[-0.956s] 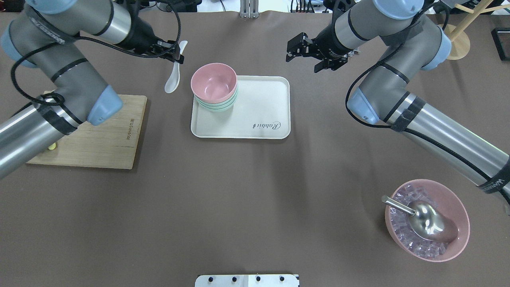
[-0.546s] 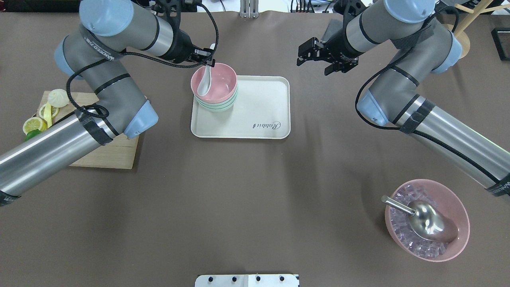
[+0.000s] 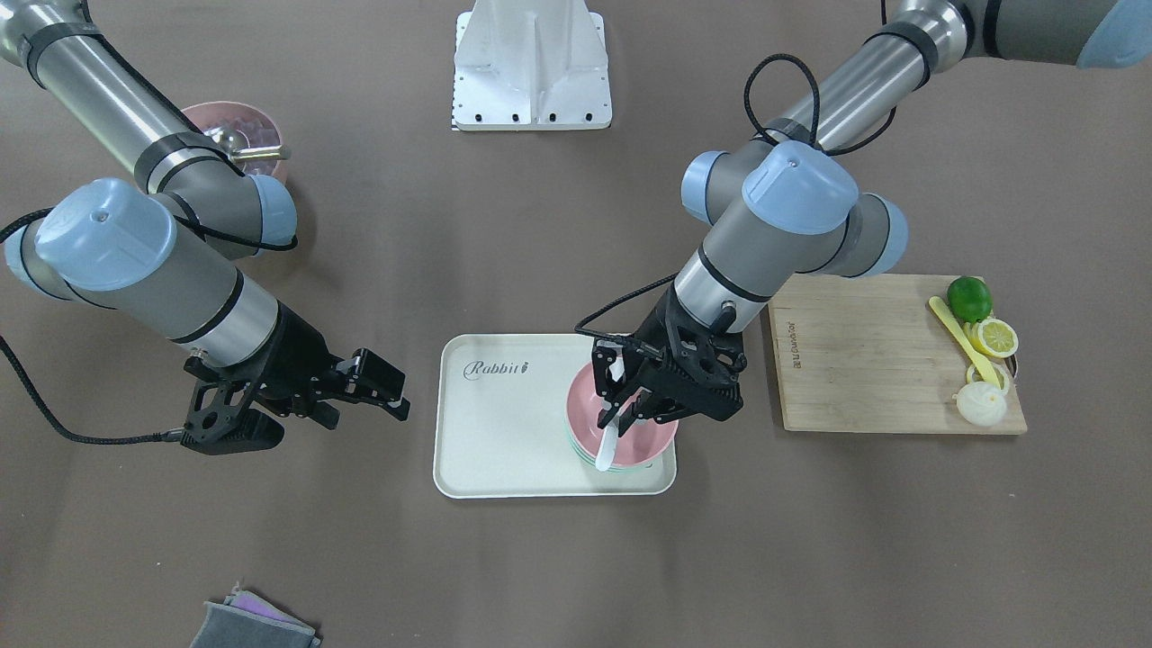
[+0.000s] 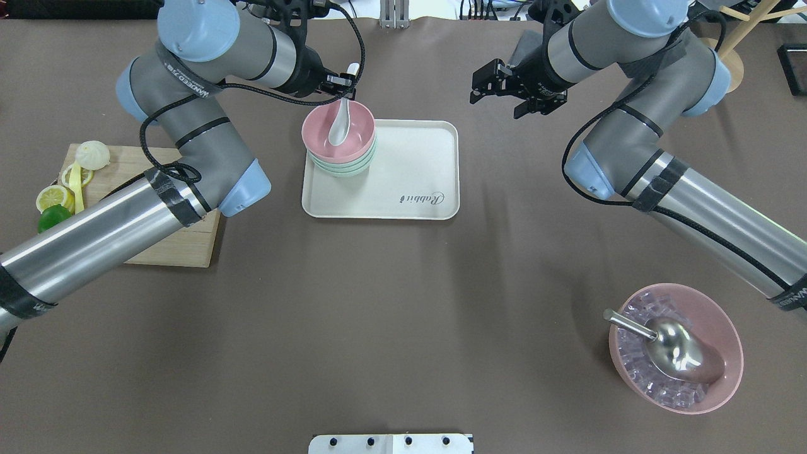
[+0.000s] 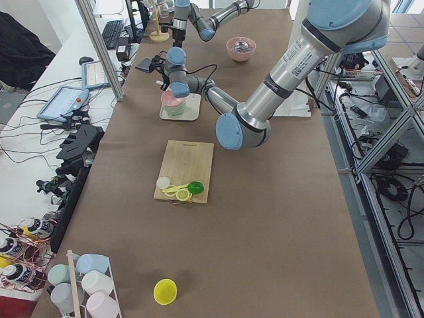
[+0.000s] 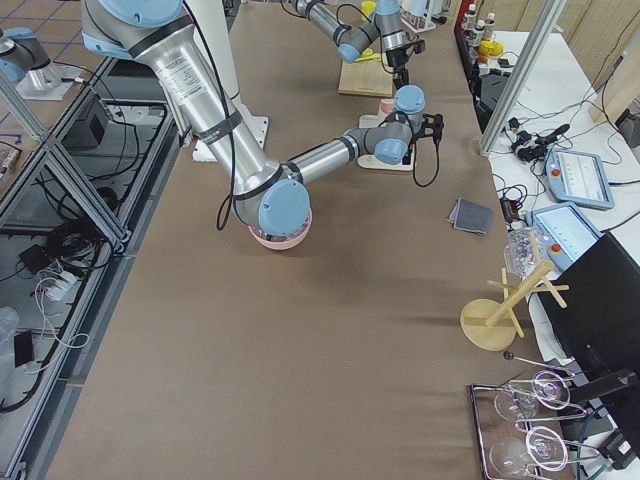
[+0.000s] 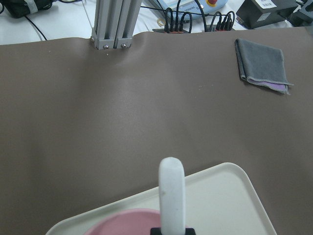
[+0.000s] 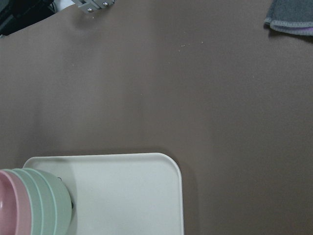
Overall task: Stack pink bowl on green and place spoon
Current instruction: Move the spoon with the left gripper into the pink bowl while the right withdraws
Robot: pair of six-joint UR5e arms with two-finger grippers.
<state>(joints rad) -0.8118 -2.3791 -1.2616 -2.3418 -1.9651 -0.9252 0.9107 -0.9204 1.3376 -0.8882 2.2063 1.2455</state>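
Gripping the spoon (image 4: 339, 126) by its short handle, the left gripper (image 4: 343, 85) hangs just over the far rim of the pink bowl (image 4: 358, 129), its fingers clamped on the upper handle. The handle's tip pokes out past them, as the left wrist view shows (image 7: 171, 196). From the grip the spoon slants down toward the robot, and its white scoop sits low inside the pink bowl's hollow. Whether the scoop touches the bowl's floor cannot be told. The pink bowl is nested on the green (image 4: 343, 169), the top of a small stack of like bowls, whose pale rims show below it. The stack stands in the tray's (image 4: 403, 170) far left corner in the overhead view. In the front-facing view the same stack is at the tray's near right, with the gripper (image 3: 621, 396) directly above it and the spoon (image 3: 608, 441) hanging below the fingers. The right gripper (image 4: 495, 104) hovers over bare table, beyond the tray's far right corner and well apart from the bowls, its jaws spread wide and holding nothing. A wooden cutting board (image 4: 170, 246) lies to the left of the tray. A larger pink bowl (image 4: 725, 366) of ice sits near right.
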